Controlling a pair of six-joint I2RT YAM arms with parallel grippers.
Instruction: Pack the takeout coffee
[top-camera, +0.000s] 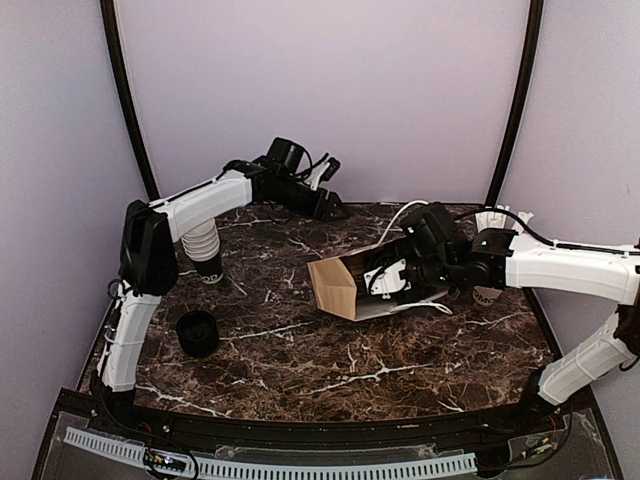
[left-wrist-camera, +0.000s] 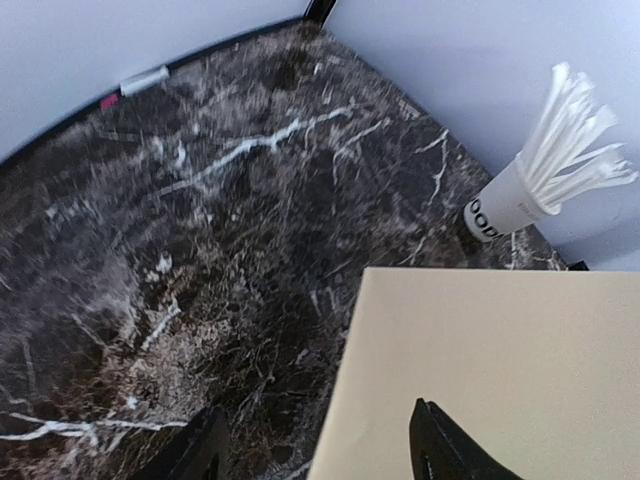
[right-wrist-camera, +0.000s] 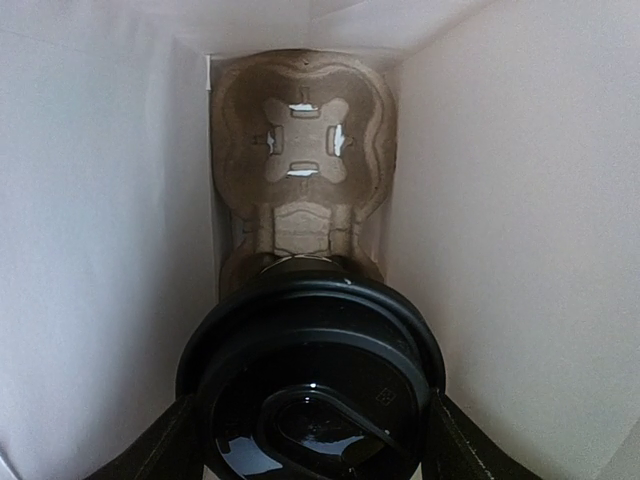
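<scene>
At the far left of the bench (top-camera: 300, 365) a stack of lidless black-and-white cups (top-camera: 206, 252) stands under the left arm, and nearer the front edge sits a short round black piece (top-camera: 197, 333), well apart from everything else. The left arm reaches up and across toward the middle of the back. Its pincer (left-wrist-camera: 316, 410) hangs above the bench with the two fingers (left-wrist-camera: 195, 455) spread wide and nothing between them. From its wrist view, one edge of the brown paper bag (top-camera: 340, 285) lies below it. The bag rests on its side near the middle of the bench, its bottom pointing left and its mouth facing right. The right arm comes in from the right and its pincer (right-wrist-camera: 310, 408) is pushed into that mouth. Inside, the takeout coffee (right-wrist-camera: 310, 350) sits between the two fingers, which press on either side of its round black lid in a wide grip. Beyond the cup, a moulded cardboard cup carrier (right-wrist-camera: 300, 150) lies against the bag's bottom; whether the cup sits in the carrier's nearer pocket cannot be told. Behind the right arm, near the back right corner, stands the white cup of white stirrers (left-wrist-camera: 505, 205).
</scene>
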